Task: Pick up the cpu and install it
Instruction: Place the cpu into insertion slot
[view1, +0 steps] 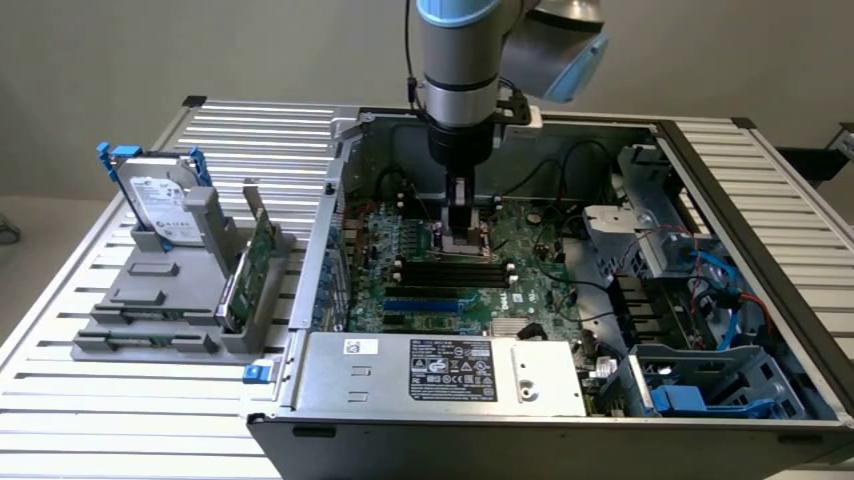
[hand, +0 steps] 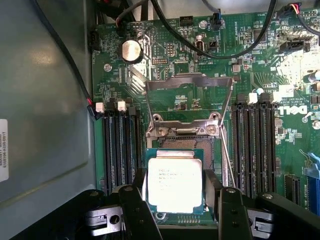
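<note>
An open computer case (view1: 334, 260) lies on a slatted metal table (view1: 107, 400) and takes up the centre and right of the exterior view. The arm reaches straight down into it from the top centre of that frame. Its gripper (view1: 461, 232) is low over the green motherboard (view1: 534, 285), just above the black memory slots (view1: 454, 272).

In the wrist view, the gripper (hand: 176, 195) is clamped on the cpu (hand: 175, 182). The black fingers (hand: 134, 210) press against two opposite edges of the chip, whose printed silvery top faces the camera. The cpu is held above the board, off to the near left of the socket (hand: 200, 145), overlapping its frame. It does not yet rest in the socket. The socket's metal load plate (hand: 189, 82) is swung open beyond the chip. Banks of memory slots (hand: 120, 145) run on both sides of the socket, and a round coin battery (hand: 131, 50) sits farther up the motherboard (hand: 170, 45).

At the left of the exterior view, well apart from the case, a grey holder (view1: 147, 300) carries an upright hard drive (view1: 163, 205) and a green circuit card (view1: 254, 265).
</note>
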